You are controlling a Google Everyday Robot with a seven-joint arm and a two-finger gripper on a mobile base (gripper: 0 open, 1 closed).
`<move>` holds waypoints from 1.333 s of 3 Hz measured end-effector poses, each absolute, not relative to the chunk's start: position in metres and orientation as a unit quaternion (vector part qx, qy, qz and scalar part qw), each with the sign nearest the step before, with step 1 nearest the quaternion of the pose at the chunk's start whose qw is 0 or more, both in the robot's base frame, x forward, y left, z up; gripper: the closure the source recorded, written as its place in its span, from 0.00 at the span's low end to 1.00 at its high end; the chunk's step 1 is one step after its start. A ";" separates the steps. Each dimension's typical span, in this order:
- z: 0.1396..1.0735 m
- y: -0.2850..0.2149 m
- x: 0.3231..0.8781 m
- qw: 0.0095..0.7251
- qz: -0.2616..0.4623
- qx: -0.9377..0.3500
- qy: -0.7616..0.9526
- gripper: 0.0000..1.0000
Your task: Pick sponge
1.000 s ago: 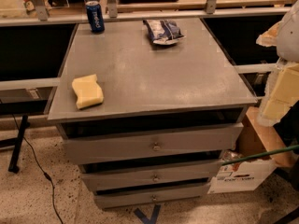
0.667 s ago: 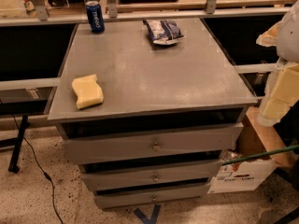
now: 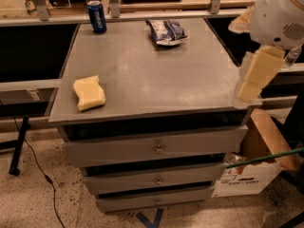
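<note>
Grey cabinet top (image 3: 156, 75): sponge (image 3: 89, 93) (front left), claw (image 3: 248, 90) at right edge

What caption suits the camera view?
Pale yellow foam sponge lies front-left on the grey drawer cabinet; the gripper hangs beside its right edge.

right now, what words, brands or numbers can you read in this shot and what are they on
Nothing reads clearly enough to quote.
blue can: white lettering, too blurred.
snack bag: print too blurred.
white box on the floor: dark print, too blurred.
sponge, and gripper by the right edge of the table: no text.
</note>
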State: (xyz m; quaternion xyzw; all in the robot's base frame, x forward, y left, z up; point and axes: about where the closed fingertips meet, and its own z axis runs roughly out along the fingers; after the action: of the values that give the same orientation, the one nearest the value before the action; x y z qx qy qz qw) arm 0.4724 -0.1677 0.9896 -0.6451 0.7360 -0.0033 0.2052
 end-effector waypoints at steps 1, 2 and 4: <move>0.992 -0.090 0.515 0.237 0.035 -0.693 0.680 0.00; 0.981 -0.013 0.543 0.263 0.084 -0.729 0.627 0.00; 0.967 0.030 0.554 0.268 0.088 -0.747 0.603 0.00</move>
State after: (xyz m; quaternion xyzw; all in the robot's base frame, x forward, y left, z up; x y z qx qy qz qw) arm 0.5536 0.0299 0.9670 -0.7466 0.6026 0.0883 0.2676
